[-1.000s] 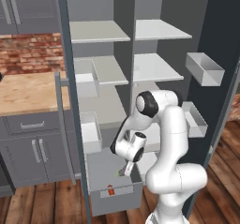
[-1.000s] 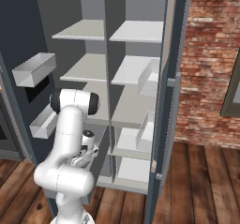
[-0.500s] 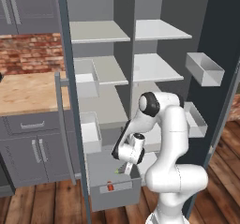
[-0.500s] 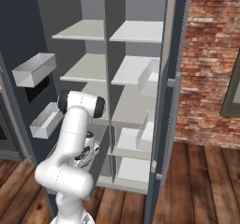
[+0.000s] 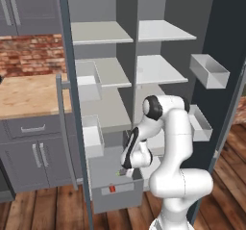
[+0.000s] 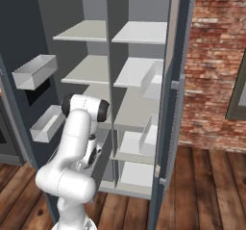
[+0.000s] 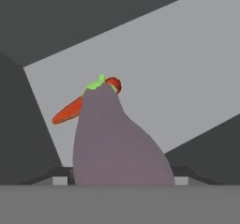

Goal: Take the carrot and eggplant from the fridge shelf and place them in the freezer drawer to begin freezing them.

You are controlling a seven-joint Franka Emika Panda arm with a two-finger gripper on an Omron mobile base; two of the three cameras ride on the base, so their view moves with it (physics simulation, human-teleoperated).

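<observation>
The gripper (image 5: 126,172) is holding the eggplant (image 7: 117,143) between part-open jaws over the freezer drawer (image 5: 114,195). The carrot (image 7: 75,108) is lying on the drawer floor beyond. The eggplant is judged light, smooth and likely slippery; gripping across its broad body suits best.

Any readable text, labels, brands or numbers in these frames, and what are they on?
No readable text anywhere.
The freezer drawer front carries a small red mark, too small to read as a word or sign.
The eggplant, carrot, shelves and door bins are plain, without labels.
</observation>
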